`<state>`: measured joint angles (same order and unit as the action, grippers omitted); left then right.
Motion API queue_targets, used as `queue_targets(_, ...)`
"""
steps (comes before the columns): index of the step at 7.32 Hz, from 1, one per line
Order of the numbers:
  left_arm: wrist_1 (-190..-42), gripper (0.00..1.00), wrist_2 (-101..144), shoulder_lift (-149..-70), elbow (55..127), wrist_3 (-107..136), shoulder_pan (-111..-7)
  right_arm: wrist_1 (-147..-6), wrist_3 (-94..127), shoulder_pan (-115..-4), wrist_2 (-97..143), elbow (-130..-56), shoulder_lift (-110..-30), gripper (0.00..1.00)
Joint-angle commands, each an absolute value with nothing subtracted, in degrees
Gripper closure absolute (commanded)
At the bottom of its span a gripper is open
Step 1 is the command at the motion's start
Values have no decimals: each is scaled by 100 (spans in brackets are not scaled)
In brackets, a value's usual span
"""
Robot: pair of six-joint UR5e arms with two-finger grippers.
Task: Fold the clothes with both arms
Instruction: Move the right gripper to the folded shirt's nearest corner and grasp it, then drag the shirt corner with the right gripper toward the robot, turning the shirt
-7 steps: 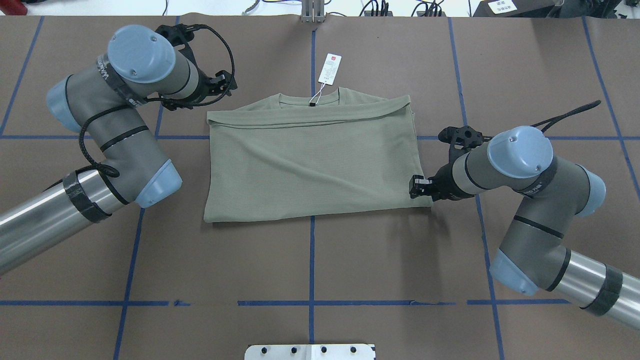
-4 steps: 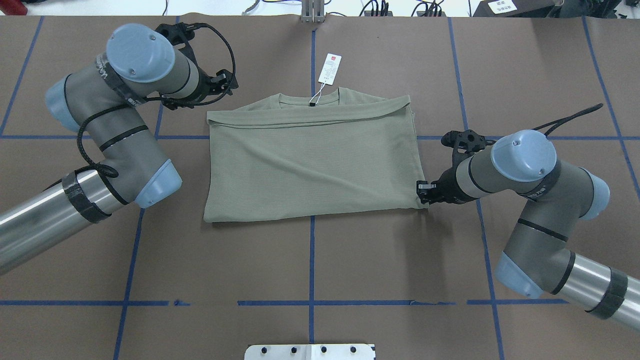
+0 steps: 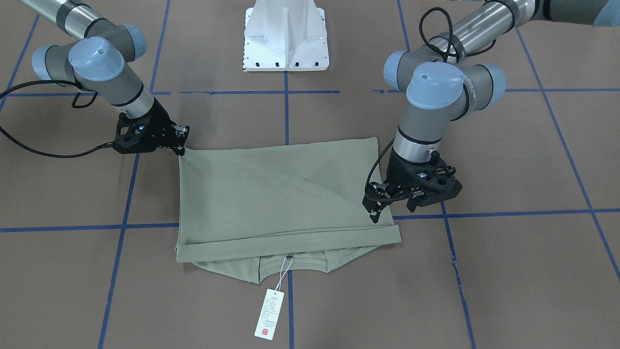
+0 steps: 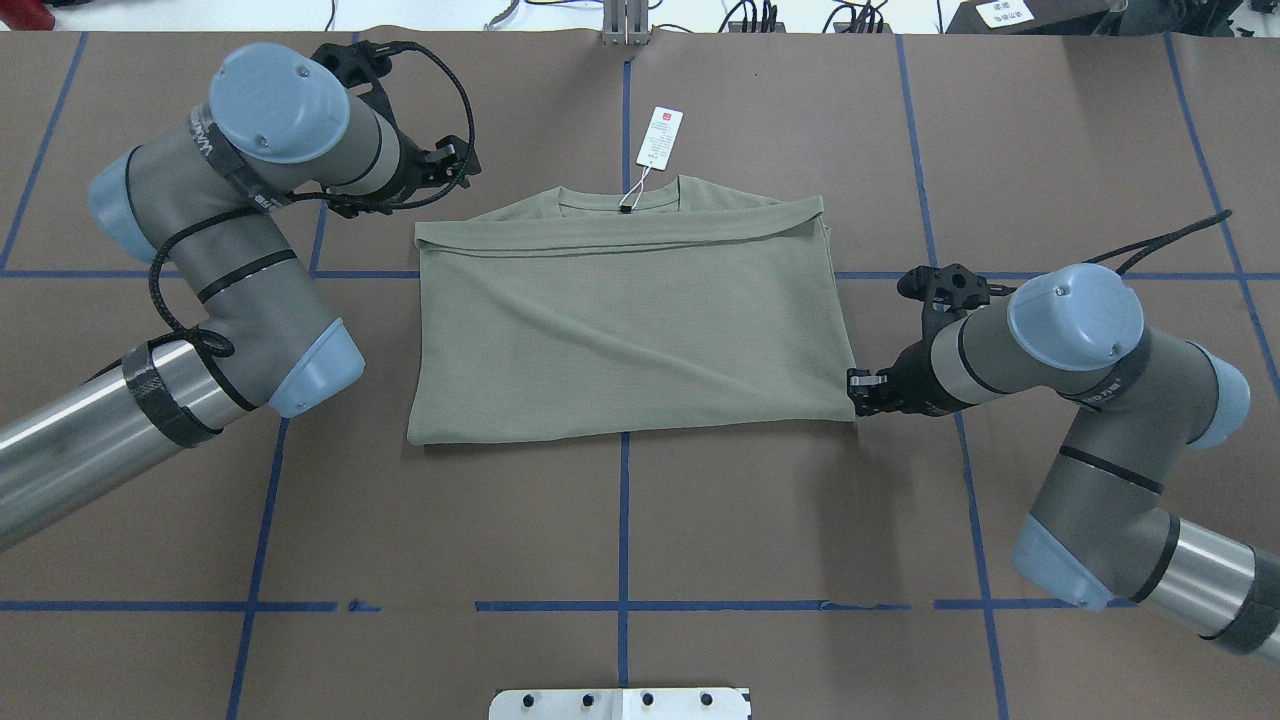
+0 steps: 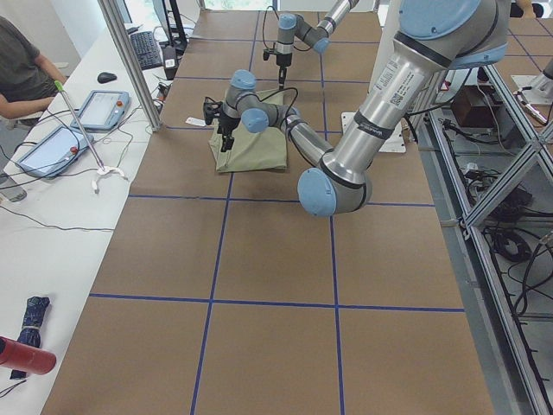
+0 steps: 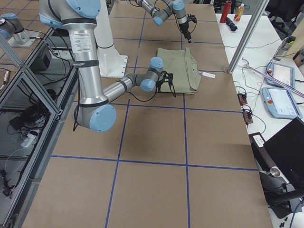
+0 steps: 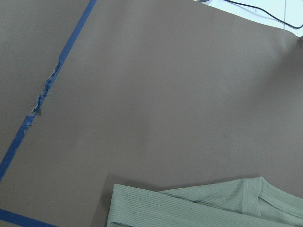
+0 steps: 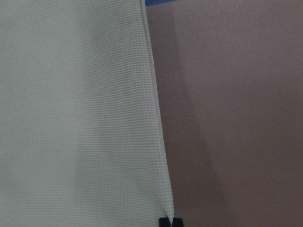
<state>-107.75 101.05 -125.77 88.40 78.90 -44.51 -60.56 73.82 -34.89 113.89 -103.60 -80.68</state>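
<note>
The pale sage-green shirt [image 4: 625,320] lies folded into a rectangle on the brown table, collar at the far edge. Its white hang tag [image 4: 660,137] lies beyond the collar. The shirt also shows in the front view [image 3: 281,194], with the tag [image 3: 269,315] toward the camera. My right gripper [image 4: 860,392] is low at the shirt's near right corner. In the right wrist view its fingertips [image 8: 164,221] are together at the cloth's edge, shut on the corner. My left gripper [image 4: 452,163] hangs open and empty just off the far left corner; it also shows in the front view [image 3: 372,209].
The white pedestal base [image 3: 286,36] stands at the robot's side of the table. Blue tape lines [image 4: 624,520] divide the brown cover into squares. A side bench with tablets [image 5: 95,108] and an operator [image 5: 22,65] lies beyond the far edge.
My right gripper has moved rightward, from over the shirt's right edge out to its near right corner. The left arm has shifted only slightly.
</note>
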Motion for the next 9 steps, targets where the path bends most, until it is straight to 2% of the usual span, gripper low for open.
queue_targets(1,-10758,0,10090,-12568,8964,7971,-4412,-6038,7392,-3245,11400,-11184,-8942,100)
queue_targets(5,-10740,0,10064,-12586,9009,8033,-4386,-6038,7680,-1814,11861,-12460,-10438,100)
queue_targets(8,-10714,0,9863,-12586,9149,8033,-4220,-6003,8172,-908,12305,-12683,-10688,100)
queue_targets(9,-10714,0,9879,-12577,9228,8042,-4132,-5794,8261,-888,12366,-12674,-10679,2)
